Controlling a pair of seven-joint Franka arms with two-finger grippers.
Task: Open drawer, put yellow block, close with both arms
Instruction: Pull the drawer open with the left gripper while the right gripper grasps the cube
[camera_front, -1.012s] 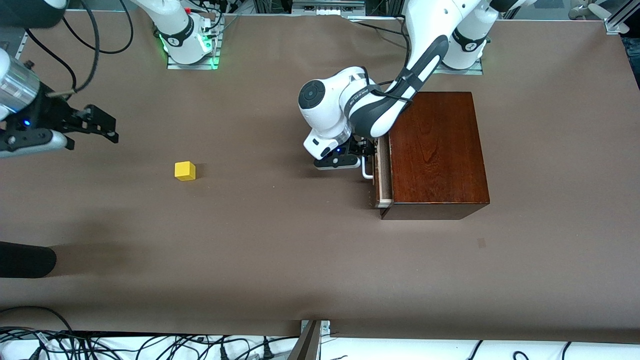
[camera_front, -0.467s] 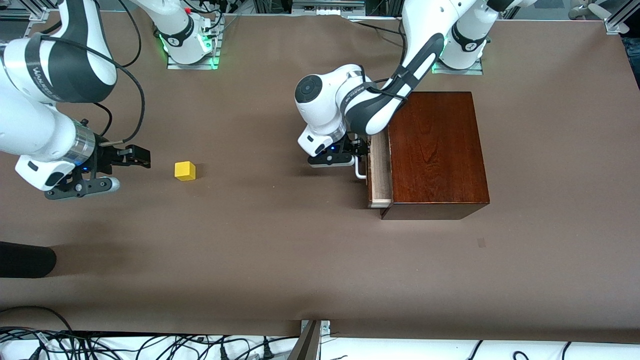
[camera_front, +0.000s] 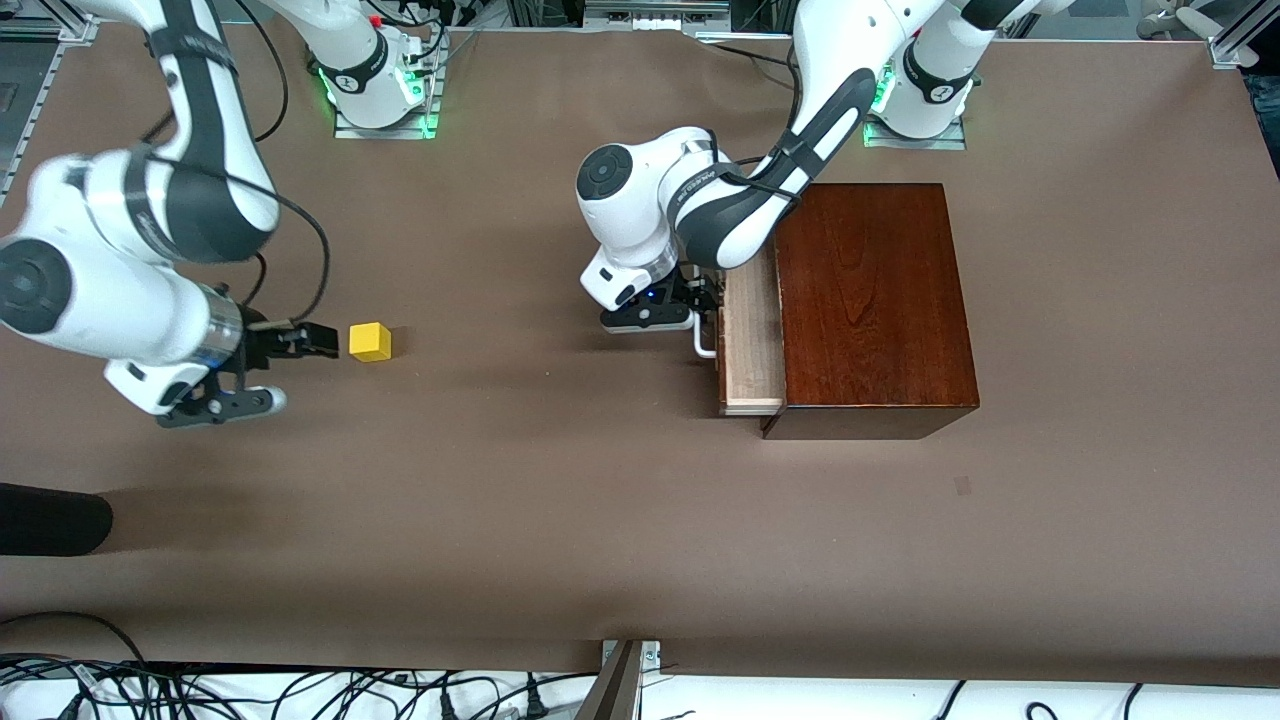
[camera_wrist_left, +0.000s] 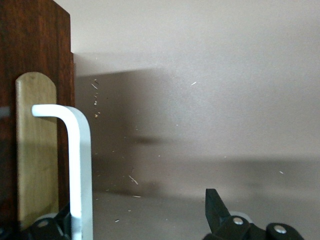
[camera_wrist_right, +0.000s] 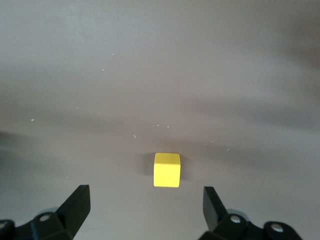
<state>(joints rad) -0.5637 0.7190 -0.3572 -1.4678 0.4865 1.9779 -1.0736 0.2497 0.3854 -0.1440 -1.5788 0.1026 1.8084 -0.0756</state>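
R gripper (camera_front: 322, 340) spread wide high above yellow block (camera_front: 370, 342); small stiff cube, prob light, pinch flat opposite faces. L gripper (camera_front: 705, 300) at drawer (camera_front: 752, 345) handle (camera_front: 705, 345), fingers apart round it.

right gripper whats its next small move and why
Probably ease the right gripper forward and down until its open fingers straddle the block, then close. The block sits on the table well below it, untouched, while the left gripper is open around the handle of the part-open drawer.

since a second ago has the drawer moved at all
Yes. The drawer has slid farther out of the wooden box, toward the right arm's end of the table, with the left hand at its handle.
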